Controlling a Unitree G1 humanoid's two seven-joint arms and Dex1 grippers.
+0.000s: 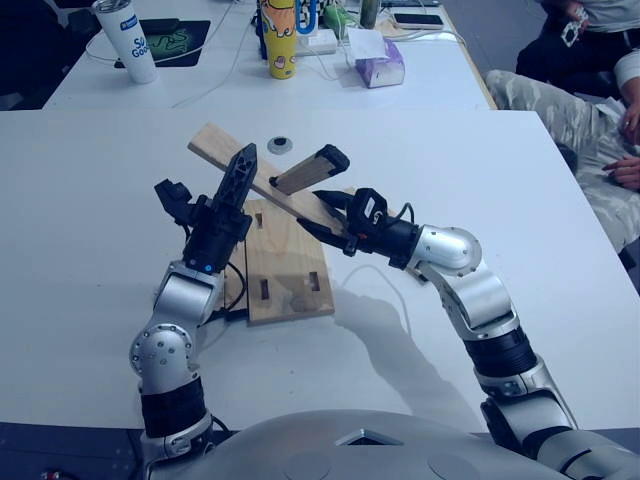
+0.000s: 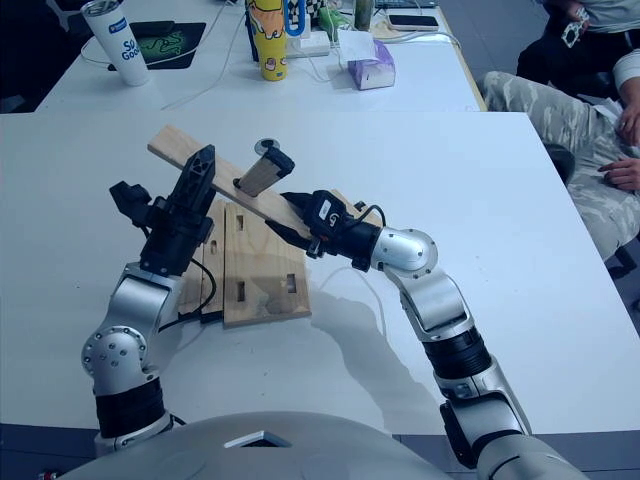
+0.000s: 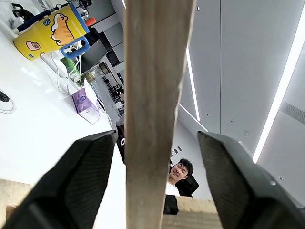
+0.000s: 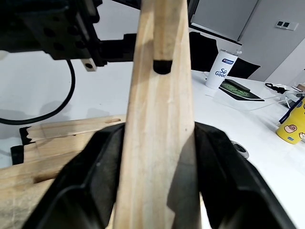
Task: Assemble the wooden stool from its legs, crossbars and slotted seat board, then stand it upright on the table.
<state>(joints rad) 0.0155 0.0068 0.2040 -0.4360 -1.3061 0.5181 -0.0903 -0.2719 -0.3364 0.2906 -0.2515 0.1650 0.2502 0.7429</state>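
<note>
The slotted seat board [image 1: 288, 268] lies flat on the white table [image 1: 480, 160]. Above it a long wooden leg [image 1: 222, 146] hangs slanted, its high end at the far left. A short crossbar [image 1: 308, 170] with a black tip juts from the leg's middle. My right gripper [image 1: 326, 216] is shut on the leg's lower end, its fingers [image 4: 97, 176] pressed against both sides. My left gripper [image 1: 243, 158] is raised at the leg's middle and stands open. Its fingers [image 3: 88, 183] straddle the leg [image 3: 155, 95] with a gap on each side. Another wooden piece [image 4: 71, 128] lies beside the board.
A round metal grommet [image 1: 280, 145] sits in the table behind the leg. On the far table stand a yellow mug [image 1: 280, 38], a white tumbler [image 1: 128, 40] and a tissue pack [image 1: 380, 68]. A black cable [image 1: 236, 300] runs by the board's left edge. A person sits at the right edge.
</note>
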